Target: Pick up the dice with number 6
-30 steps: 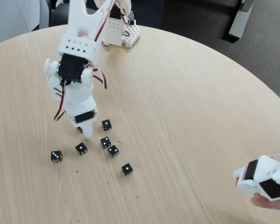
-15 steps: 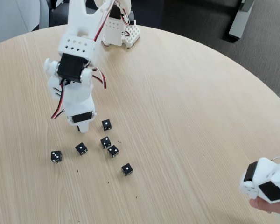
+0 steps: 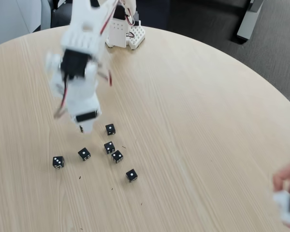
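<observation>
In the fixed view, going left to right, the first die (image 3: 58,162) lies at about nine o'clock of the group on the round wooden table (image 3: 193,121), showing several pips, though they are too small to count. Next comes a second die (image 3: 84,154), slightly up and to the right. Above these two, the white arm's gripper (image 3: 83,128) hangs blurred, its tip pointing down and clear of the tabletop. The fingers look drawn close together, and something small and dark seems to sit at the tip, and despite the blur I take it to be a die. So I judge that it is held.

Further right lie four more dice: one (image 3: 110,129) at twelve o'clock of the cluster, two close together (image 3: 109,147) (image 3: 117,156) in the middle, and one (image 3: 131,175) at five o'clock showing a single pip. At the far lower right, a hand (image 3: 286,176) holds a blurred white device.

Which of these is the dice with number 6 cannot be read here. I judge the step to be carrying the held die away.
</observation>
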`<state>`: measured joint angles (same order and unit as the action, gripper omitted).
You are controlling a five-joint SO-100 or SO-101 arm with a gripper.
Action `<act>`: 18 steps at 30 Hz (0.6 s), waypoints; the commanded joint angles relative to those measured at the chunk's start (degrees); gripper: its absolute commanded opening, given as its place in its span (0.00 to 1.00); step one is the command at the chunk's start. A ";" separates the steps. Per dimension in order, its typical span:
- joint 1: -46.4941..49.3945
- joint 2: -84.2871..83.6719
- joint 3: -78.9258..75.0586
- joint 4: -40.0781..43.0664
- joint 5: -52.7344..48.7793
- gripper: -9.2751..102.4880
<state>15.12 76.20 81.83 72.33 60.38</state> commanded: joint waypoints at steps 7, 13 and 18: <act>-7.03 36.21 -0.70 7.91 -8.88 0.08; -15.82 54.49 -0.70 14.59 -13.62 0.08; -18.37 64.60 3.87 17.14 -18.90 0.08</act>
<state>-2.11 136.85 83.94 88.86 44.74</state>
